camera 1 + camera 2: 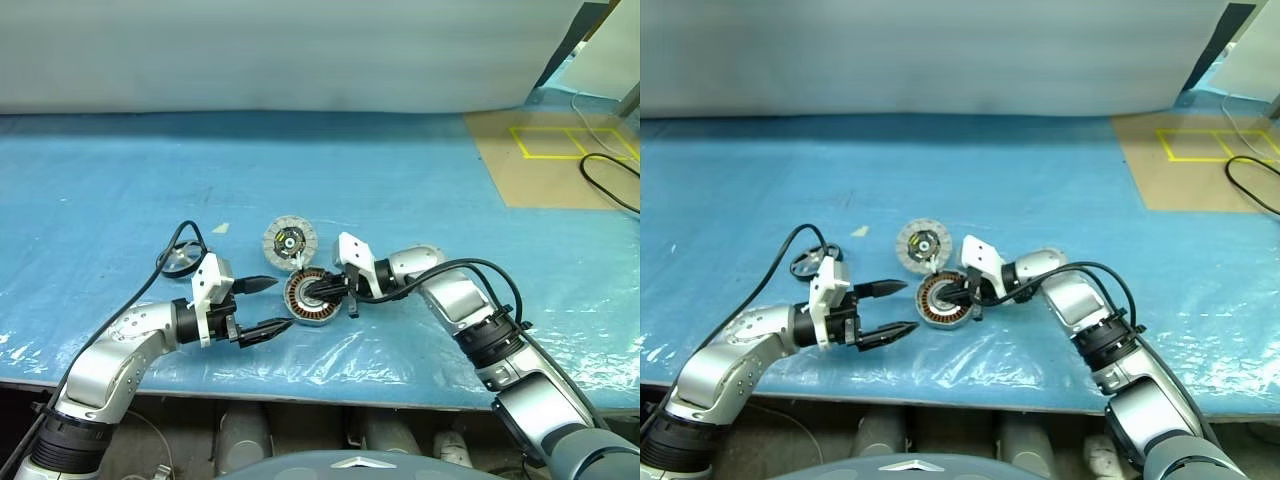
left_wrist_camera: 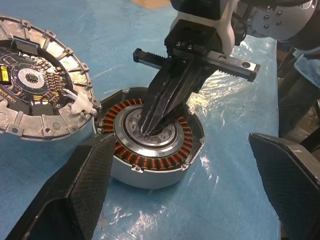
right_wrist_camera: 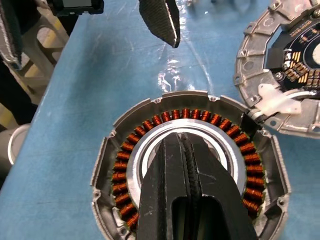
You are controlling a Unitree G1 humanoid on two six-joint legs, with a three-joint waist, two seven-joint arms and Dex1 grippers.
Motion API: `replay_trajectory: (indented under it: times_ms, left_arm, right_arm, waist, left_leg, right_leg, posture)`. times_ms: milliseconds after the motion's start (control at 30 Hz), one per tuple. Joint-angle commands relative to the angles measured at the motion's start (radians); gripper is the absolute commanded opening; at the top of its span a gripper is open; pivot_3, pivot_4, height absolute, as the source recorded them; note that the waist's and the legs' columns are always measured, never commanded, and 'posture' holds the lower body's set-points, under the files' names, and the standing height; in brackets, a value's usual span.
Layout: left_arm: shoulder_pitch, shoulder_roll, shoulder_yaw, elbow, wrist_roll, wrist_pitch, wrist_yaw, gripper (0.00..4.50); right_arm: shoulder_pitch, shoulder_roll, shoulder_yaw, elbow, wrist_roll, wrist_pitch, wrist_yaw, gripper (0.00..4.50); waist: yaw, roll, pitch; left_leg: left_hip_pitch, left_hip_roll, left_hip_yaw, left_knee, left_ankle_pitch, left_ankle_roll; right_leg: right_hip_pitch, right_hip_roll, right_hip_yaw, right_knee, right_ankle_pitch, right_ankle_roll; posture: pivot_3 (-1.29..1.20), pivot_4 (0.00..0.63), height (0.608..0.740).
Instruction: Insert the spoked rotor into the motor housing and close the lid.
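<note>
The right gripper (image 2: 150,129), fingers pressed together, rests its tips in the silver hub of the motor housing (image 1: 310,298); the left gripper (image 1: 268,307) waits wide open beside it. The spoked rotor (image 1: 181,259) lies well apart (still to fetch), the lid (image 1: 290,241) just behind. Best steady the housing first, then seat the rotor squarely.

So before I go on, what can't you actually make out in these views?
- Motor housing hub centre: covered by the shut right end effector in both wrist views; contact unclear.
- Spoked rotor: partly behind the left arm's cable, spokes too small.
- Lid: cut off by the left wrist view's edge.
</note>
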Motion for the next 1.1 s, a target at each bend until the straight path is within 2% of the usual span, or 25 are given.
replay_trajectory:
  times_ms: [33, 267, 467, 600, 733, 833, 933, 1000, 1100]
  left_arm:
    - [0.001, 0.011, 0.017, -0.021, -0.007, -0.002, -0.003, 4.50]
    - [0.033, 0.023, 0.082, -0.061, -0.072, 0.030, 0.005, 4.50]
    - [0.056, 0.050, 0.212, -0.114, -0.133, 0.069, 0.061, 4.50]
    - [0.019, 0.136, 0.369, -0.025, -0.138, 0.070, 0.068, 4.50]
    - [-0.078, 0.263, 0.410, 0.116, -0.113, 0.065, -0.013, 4.50]
    - [-0.187, 0.378, 0.358, 0.306, -0.035, 0.007, -0.133, 4.50]
    - [-0.370, 0.467, 0.193, 0.566, 0.130, -0.138, -0.313, 4.50]
    - [-0.511, 0.479, 0.099, 0.713, 0.211, -0.201, -0.406, 4.50]
    - [-0.792, 0.448, -0.081, 0.991, 0.413, -0.339, -0.520, 4.50]
  right_arm:
    - [0.011, -0.015, 0.004, 0.003, -0.006, 0.026, 0.016, 0.01]
    - [-0.062, -0.028, -0.135, -0.193, 0.225, 0.288, 0.071, 0.01]
    - [-0.108, -0.070, -0.206, -0.308, 0.308, 0.382, 0.042, 0.01]
    - [-0.085, -0.085, -0.209, -0.308, 0.285, 0.363, 0.000, 0.01]
    - [-0.062, -0.088, -0.194, -0.295, 0.269, 0.340, -0.024, 0.01]
    - [-0.056, -0.084, -0.188, -0.286, 0.261, 0.329, -0.040, 0.01]
    - [-0.045, -0.083, -0.190, -0.283, 0.259, 0.322, -0.055, 0.01]
    - [-0.035, -0.085, -0.189, -0.285, 0.257, 0.317, -0.062, 0.01]
    - [-0.009, -0.086, -0.197, -0.299, 0.251, 0.315, -0.089, 0.01]
  waist:
    - [0.000, 0.000, 0.000]
    - [0.000, 0.001, 0.001]
    - [0.003, 0.001, 0.001]
    - [0.003, 0.001, 0.001]
    - [0.005, 0.001, 0.001]
    - [0.007, 0.001, 0.002]
    - [0.009, 0.001, 0.002]
    - [0.019, 0.001, 0.002]
    - [0.033, -0.001, 0.002]
  left_leg:
    - [0.000, 0.000, 0.000, 0.000, 0.000, 0.000]
    - [-0.002, 0.000, 0.000, 0.000, 0.000, 0.000]
    - [-0.001, 0.002, 0.000, 0.000, 0.000, 0.000]
    - [-0.002, 0.002, 0.000, 0.000, 0.000, 0.000]
    - [-0.001, 0.003, 0.000, 0.000, 0.001, -0.001]
    - [-0.001, 0.003, 0.000, 0.000, 0.001, -0.002]
    - [-0.001, 0.003, 0.000, -0.001, 0.001, -0.002]
    - [-0.001, 0.004, 0.000, -0.001, 0.001, -0.002]
    - [-0.002, 0.003, 0.000, 0.000, 0.001, -0.003]
  right_leg:
    - [0.000, 0.000, 0.000, 0.000, 0.000, 0.000]
    - [-0.002, 0.000, 0.000, 0.000, 0.000, 0.000]
    - [-0.002, 0.002, 0.000, 0.000, 0.000, 0.000]
    - [-0.002, 0.003, 0.000, -0.001, 0.000, 0.000]
    - [-0.002, 0.005, 0.000, -0.001, 0.000, 0.000]
    - [-0.002, 0.005, 0.001, -0.001, 0.000, 0.000]
    - [-0.002, 0.005, 0.001, -0.001, 0.000, 0.000]
    - [-0.002, 0.006, 0.001, -0.001, 0.000, 0.000]
    - [-0.002, 0.005, 0.002, 0.000, 0.000, 0.000]
  posture:
    - [0.00, 0.150, 0.740]
    - [0.00, 0.150, 0.740]
    - [0.00, 0.150, 0.740]
    - [0.00, 0.150, 0.740]
    - [0.00, 0.150, 0.740]
    - [0.00, 0.150, 0.740]
    - [0.00, 0.150, 0.740]
    - [0.00, 0.150, 0.740]
    - [0.00, 0.150, 0.740]
